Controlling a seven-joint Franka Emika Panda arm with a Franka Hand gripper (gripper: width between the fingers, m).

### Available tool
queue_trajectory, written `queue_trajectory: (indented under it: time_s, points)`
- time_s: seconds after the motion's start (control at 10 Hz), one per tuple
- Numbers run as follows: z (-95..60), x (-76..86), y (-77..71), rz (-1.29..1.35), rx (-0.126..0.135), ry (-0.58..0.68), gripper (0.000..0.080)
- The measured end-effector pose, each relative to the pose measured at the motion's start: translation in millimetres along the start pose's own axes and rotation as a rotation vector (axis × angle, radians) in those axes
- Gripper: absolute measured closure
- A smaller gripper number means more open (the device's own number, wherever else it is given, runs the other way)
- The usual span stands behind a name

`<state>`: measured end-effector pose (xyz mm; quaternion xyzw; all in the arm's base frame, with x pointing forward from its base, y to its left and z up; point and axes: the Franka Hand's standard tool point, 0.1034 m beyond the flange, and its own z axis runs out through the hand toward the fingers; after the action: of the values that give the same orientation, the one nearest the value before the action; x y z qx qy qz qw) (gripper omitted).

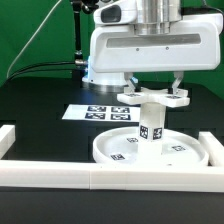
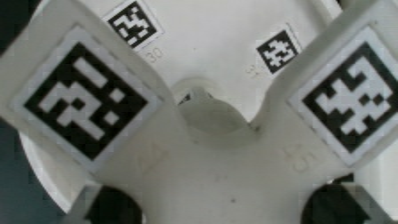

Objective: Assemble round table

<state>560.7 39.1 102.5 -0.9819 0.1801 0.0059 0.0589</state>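
The round table's large rimmed disc [image 1: 120, 152] lies flat on the black table. The short cylinder leg [image 1: 151, 127] stands upright at its middle. The cross-shaped piece [image 1: 152, 98] sits on top of the leg. My gripper [image 1: 153, 92] comes straight down on it, with a finger on each side, and is shut on the cross-shaped piece. In the wrist view the cross-shaped piece [image 2: 214, 150] fills the picture, with two tagged arms and the leg showing in the notch between them. The dark fingertips [image 2: 111, 206] press against its near part, around my gripper [image 2: 237, 206]. The disc [image 2: 214, 35] shows beyond it.
The marker board [image 1: 98, 111] lies flat behind the disc toward the exterior view's left. Long white border rails [image 1: 60, 176] run along the front and both sides. The robot's white base [image 1: 100, 72] and black cables stand at the back.
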Motion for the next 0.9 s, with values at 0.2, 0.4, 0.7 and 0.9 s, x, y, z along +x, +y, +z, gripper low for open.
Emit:
queue_trajectory:
  time_s: [0.2,0.4,0.7,0.9]
  points:
    - [0.2,1.1,-1.0,0.278,0.028,0.010,0.0357]
    - [0.2,1.5,-0.8,0.458,0.031,0.008,0.0357]
    - [0.3,1.7,-0.5,0.610,0.035,0.004,0.0357]
    - [0.4,1.9,-0.5,0.692,0.037,0.004,0.0357]
